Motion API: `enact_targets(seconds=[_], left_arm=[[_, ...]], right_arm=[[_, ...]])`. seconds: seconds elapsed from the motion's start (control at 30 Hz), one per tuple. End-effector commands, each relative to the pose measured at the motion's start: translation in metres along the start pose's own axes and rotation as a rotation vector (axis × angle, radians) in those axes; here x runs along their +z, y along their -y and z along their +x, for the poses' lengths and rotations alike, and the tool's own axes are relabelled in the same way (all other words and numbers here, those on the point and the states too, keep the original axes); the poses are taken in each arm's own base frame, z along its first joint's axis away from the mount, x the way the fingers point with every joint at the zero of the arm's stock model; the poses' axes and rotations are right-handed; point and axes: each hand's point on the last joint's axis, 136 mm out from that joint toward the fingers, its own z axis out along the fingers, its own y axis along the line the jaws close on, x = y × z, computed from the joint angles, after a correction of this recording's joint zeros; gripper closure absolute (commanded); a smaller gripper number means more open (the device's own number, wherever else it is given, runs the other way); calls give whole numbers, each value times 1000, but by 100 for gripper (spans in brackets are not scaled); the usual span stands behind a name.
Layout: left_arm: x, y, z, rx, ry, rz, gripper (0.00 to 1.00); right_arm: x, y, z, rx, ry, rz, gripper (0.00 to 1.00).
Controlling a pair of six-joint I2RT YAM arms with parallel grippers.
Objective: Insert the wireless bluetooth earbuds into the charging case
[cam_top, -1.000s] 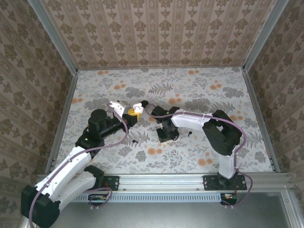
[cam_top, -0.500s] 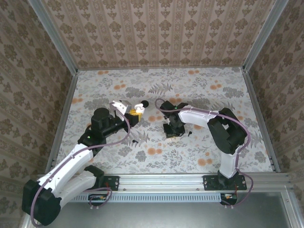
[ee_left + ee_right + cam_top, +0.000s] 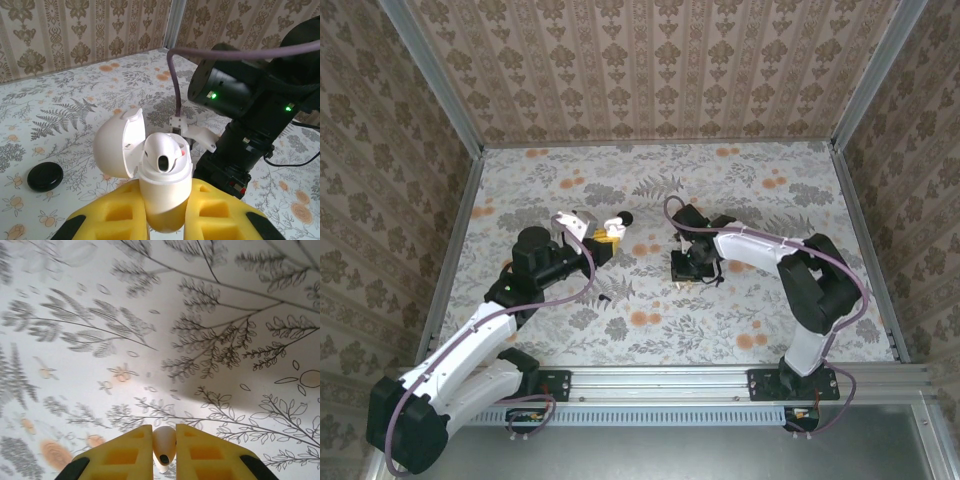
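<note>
Your left tool (image 3: 165, 202) is squeezing the white charging case (image 3: 165, 177) upright above the table (image 3: 65, 105), its lid (image 3: 119, 145) hanging open and one earbud (image 3: 163, 156) sitting inside. Your right tool (image 3: 164, 432) is pinching the second earbud (image 3: 163, 442) tightly, just over the table.

No readable text, label, brand, number or sign is showing on the charging case (image 3: 164, 192) or on anything else in these views.
</note>
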Motion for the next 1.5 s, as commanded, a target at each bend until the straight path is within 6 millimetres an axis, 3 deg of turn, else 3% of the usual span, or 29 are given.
enact_targets(seconds=[0.0, 0.23, 0.6, 0.8, 1.0, 1.2, 1.47], left_arm=[[-1, 2, -16, 10, 47, 16, 100], [-1, 1, -19, -3, 69, 12, 100], [5, 7, -36, -42, 132, 63, 100], [23, 18, -45, -42, 132, 86, 100], [51, 43, -52, 118, 153, 35, 100], [66, 51, -73, 169, 234, -13, 100], [72, 60, -89, 188, 282, -37, 100]], right_arm=[[-23, -13, -11, 1, 73, -67, 86], [-70, -33, -24, -22, 189, -138, 87], [-172, -69, -42, -52, 448, -302, 89], [-225, -79, -50, -57, 620, -373, 90], [-268, -82, -54, -46, 777, -426, 90], [-298, -76, -51, -20, 919, -426, 90], [-308, -83, -51, -7, 978, -457, 90]])
